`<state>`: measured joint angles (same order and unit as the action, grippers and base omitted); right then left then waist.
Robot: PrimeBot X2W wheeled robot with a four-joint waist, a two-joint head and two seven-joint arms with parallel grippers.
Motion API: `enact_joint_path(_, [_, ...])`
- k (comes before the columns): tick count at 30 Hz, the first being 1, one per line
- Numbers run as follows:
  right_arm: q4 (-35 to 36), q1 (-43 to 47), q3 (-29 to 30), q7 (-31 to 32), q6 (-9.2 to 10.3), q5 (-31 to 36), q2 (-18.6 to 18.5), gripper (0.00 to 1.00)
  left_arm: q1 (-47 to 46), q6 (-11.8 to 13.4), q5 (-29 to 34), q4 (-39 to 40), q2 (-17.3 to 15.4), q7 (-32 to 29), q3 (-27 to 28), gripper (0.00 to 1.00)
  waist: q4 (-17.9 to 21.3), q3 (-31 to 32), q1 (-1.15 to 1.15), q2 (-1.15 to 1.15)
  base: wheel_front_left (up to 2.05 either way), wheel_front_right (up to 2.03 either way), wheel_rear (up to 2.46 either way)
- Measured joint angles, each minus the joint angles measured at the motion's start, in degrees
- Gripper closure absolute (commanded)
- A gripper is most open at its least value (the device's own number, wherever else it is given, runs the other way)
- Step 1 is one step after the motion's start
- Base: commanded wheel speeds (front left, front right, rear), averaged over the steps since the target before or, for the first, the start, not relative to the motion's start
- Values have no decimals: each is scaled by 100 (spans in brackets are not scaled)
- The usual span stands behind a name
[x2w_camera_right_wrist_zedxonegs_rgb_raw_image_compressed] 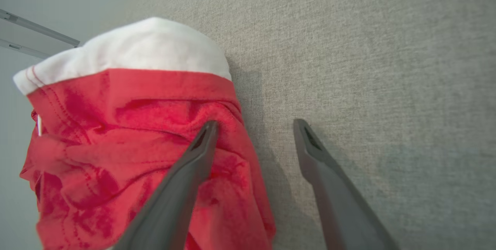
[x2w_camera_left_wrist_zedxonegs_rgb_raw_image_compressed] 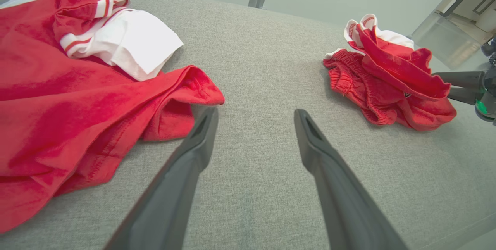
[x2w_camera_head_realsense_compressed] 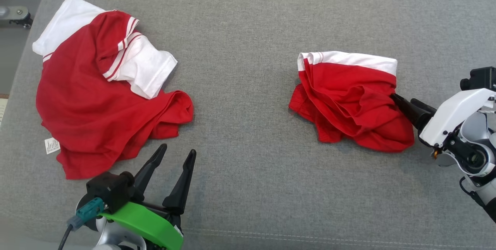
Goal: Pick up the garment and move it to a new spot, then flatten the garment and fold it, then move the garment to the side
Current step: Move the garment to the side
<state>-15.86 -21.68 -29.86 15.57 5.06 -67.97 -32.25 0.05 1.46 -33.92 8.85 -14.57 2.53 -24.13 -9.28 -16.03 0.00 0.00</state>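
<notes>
Right pincer [x2w_camera_right_wrist_zedxonegs_rgb_raw_image_compressed: 255, 126] wide open against red shorts [x2w_camera_right_wrist_zedxonegs_rgb_raw_image_compressed: 128, 153]

Red-and-white shorts [x2w_camera_head_realsense_compressed: 348, 102], red-and-white shirt [x2w_camera_head_realsense_compressed: 85, 99], grey surface [x2w_camera_head_realsense_compressed: 248, 29]

**Grey surface, crumpled shirt and a fitting**

A grey woven surface [x2w_camera_head_realsense_compressed: 248, 13] is spread across the head view, and a stitched seam [x2w_camera_head_realsense_compressed: 310, 237] is seen along its near edge. A crumpled red-and-white shirt [x2w_camera_head_realsense_compressed: 89, 102] is laid at its left, with a white label [x2w_camera_head_realsense_compressed: 52, 145] turned out. A metal fitting [x2w_camera_head_realsense_compressed: 15, 12] is seen beyond the far left corner.
</notes>
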Motion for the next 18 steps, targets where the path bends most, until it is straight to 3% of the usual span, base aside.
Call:
enact_joint_path(9, [-319,-135,75,-41,-52,-143,248,0,-147,-54,0,-78,56,2,-56,0,-207,-80,0,0,0,0,0])
enact_joint_path(10, [-342,-135,80,-40,-60,-191,270,50,-167,-65,0,-79,67,2,-64,0,-236,-86,0,0,0,0,0])
enact_joint_path(11, [-358,-135,90,-40,-103,-243,302,59,-180,-69,0,-84,70,2,-66,0,-263,-93,0,0,0,0,0])
enact_joint_path(12, [-360,-135,94,-36,-147,-282,333,87,-185,-69,0,-88,71,2,-64,0,-289,-100,0,0,0,0,0])
enact_joint_path(13, [-365,-135,94,-33,-181,-308,360,100,-185,-69,0,-101,73,3,-62,0,-316,-107,0,0,0,0,0])
enact_joint_path(18, [-325,-147,91,11,-441,-321,347,100,-187,-69,0,-224,77,12,-46,0,-403,-80,0,0,0,0,0])
